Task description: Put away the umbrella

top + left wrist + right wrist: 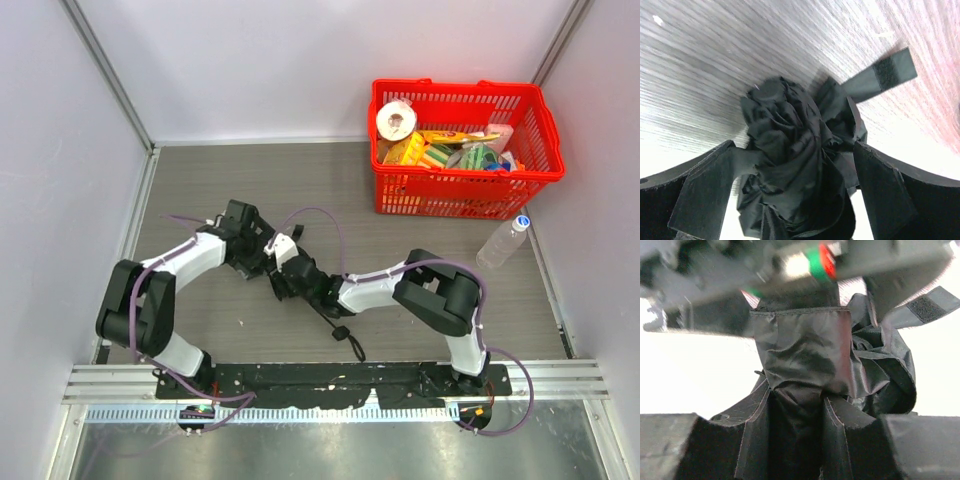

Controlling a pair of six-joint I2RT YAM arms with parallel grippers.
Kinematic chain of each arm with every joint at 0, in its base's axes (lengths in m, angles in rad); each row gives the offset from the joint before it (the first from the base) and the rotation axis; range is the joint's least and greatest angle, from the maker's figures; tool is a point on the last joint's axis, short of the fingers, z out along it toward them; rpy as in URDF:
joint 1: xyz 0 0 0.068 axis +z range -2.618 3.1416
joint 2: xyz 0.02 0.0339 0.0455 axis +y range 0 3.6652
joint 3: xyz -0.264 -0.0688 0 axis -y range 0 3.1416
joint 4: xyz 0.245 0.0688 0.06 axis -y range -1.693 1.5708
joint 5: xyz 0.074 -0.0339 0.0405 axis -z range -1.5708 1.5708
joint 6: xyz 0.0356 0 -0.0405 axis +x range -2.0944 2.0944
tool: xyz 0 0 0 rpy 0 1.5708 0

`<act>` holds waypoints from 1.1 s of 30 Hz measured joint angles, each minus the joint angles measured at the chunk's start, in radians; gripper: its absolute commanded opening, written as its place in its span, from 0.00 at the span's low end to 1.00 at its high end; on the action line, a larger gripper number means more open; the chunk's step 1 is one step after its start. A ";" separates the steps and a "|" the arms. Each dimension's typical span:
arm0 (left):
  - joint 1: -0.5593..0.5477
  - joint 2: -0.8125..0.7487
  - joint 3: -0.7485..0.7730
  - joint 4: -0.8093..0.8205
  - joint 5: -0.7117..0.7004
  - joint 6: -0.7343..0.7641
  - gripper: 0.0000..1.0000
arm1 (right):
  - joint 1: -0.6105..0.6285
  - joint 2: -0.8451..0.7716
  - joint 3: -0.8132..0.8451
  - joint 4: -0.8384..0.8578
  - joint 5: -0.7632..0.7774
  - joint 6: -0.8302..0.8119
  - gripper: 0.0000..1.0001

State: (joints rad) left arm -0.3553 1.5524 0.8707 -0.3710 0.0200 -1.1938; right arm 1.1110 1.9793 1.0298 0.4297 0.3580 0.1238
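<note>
The umbrella (322, 312) lies on the table between the two arms, its thin shaft running to the small handle and wrist loop (354, 348) near the front. My left gripper (260, 258) is open, its fingers (704, 196) wide on either side of the bunched black fabric (790, 150). The left gripper (794, 155) does not press that bundle. A velcro strap (890, 70) sticks out past it. From the other side my right gripper (292, 278) is shut on the umbrella (800, 350), and the right gripper (797, 410) pinches a fold of fabric.
A red basket (465, 198) with a paper roll (396, 120) and packets stands at the back right. A plastic bottle (503, 243) stands just in front of it. White walls close in the left, back and right sides.
</note>
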 measured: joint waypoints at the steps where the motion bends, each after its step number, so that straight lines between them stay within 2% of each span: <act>1: 0.024 -0.012 -0.006 0.000 0.010 0.020 1.00 | -0.004 -0.002 -0.004 0.005 -0.011 0.006 0.01; 6: 0.097 -0.105 -0.026 0.009 0.061 0.105 1.00 | -0.039 -0.014 -0.032 0.041 -0.092 0.034 0.01; 10: 0.123 -0.268 -0.119 0.094 0.143 0.165 1.00 | -0.092 -0.016 -0.047 0.074 -0.214 0.063 0.01; 14: 0.127 -0.354 -0.208 0.200 0.238 0.196 1.00 | -0.156 -0.015 -0.052 0.089 -0.361 0.098 0.01; 19: 0.127 -0.331 -0.293 0.337 0.296 0.201 1.00 | -0.227 -0.003 -0.053 0.109 -0.525 0.145 0.01; 25: 0.127 -0.307 -0.326 0.405 0.277 0.194 1.00 | -0.304 0.028 -0.055 0.155 -0.706 0.215 0.01; 33: 0.127 -0.215 -0.447 0.610 0.198 0.023 1.00 | -0.354 0.076 -0.042 0.209 -0.848 0.310 0.01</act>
State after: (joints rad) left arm -0.2287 1.3376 0.4236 0.2394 0.2184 -1.1713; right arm 0.7570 2.0548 0.9874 0.6388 -0.4896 0.4339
